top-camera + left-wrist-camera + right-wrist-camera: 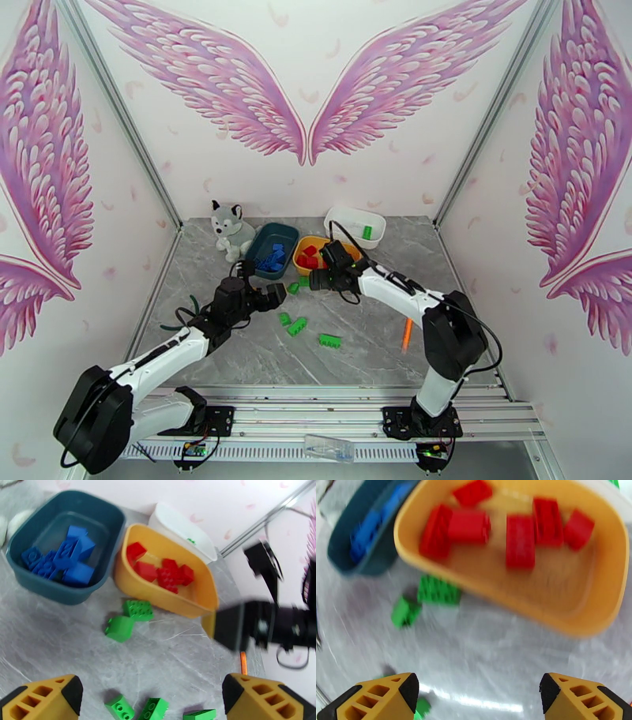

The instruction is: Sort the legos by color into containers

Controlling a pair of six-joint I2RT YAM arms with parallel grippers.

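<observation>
The dark teal tub (276, 237) holds blue legos (63, 557), and the yellow tub (302, 254) beside it holds red legos (519, 539). Behind them, the white tub (347, 217) has one green lego (367, 232) in it. Two green legos (137, 609) (119, 628) lie just in front of the yellow tub. Three more (284, 318) (297, 326) (329, 341) lie nearer mid-table. My left gripper (272, 294) (153, 691) is open and empty, short of the two green legos. My right gripper (320, 278) (478, 689) hovers open and empty at the yellow tub's front rim (568, 626).
A plush husky (231, 227) sits left of the teal tub. A thin orange stick (407, 333) lies on the table to the right. The right arm (268, 626) crosses the left wrist view at the right. The marble table (371, 363) has bare room at its front.
</observation>
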